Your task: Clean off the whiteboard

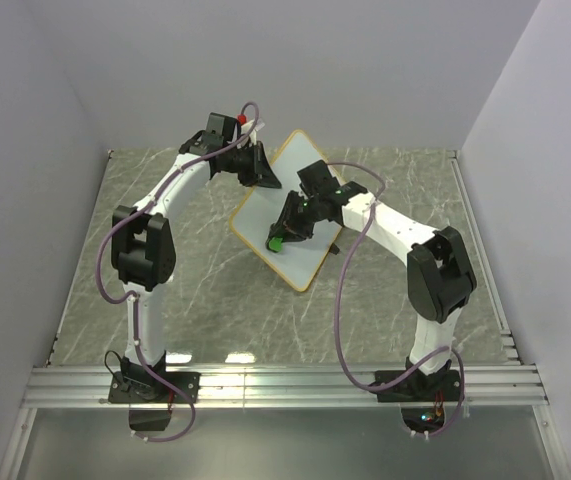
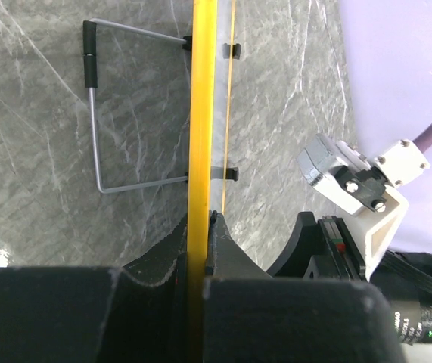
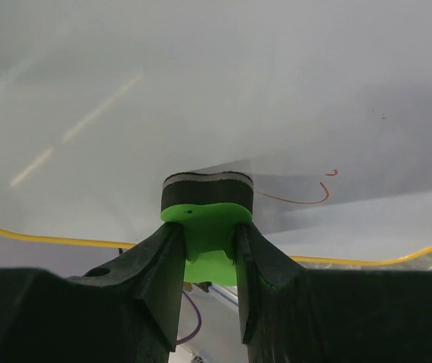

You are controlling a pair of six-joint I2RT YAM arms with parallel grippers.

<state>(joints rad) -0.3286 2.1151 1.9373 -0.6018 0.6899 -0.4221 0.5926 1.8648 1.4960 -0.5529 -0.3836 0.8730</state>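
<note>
1. Top view: the whiteboard (image 1: 310, 262) stands tilted near the middle of the grey table (image 1: 205, 300), with one corner toward the back. The left gripper (image 1: 262, 178) holds its upper-left edge. The right gripper (image 1: 287, 232) is over the face, with the green eraser (image 1: 277, 242) between its fingers. I cannot see any writing from here, because the arm covers much of the face.
2. Left wrist view: the board is seen edge-on, only as its yellow rim (image 2: 202, 113). The fingers are closed on this rim from both sides. A wire stand (image 2: 93, 121) goes out on one side, and small black clips (image 2: 231, 173) sit on the other. The face itself is hidden. I judge this grip must be firm, so that the board does not swing when the other arm presses.
3. Right wrist view: the fingers are clamped on the eraser, and its dark felt (image 3: 206, 187) lies against the white face. A thin red stroke (image 3: 306, 200) is just to the right of the felt. To wipe well, I think the felt should stay flat and slide sideways over this stroke with even pressure. What is under the eraser cannot be seen.
</note>
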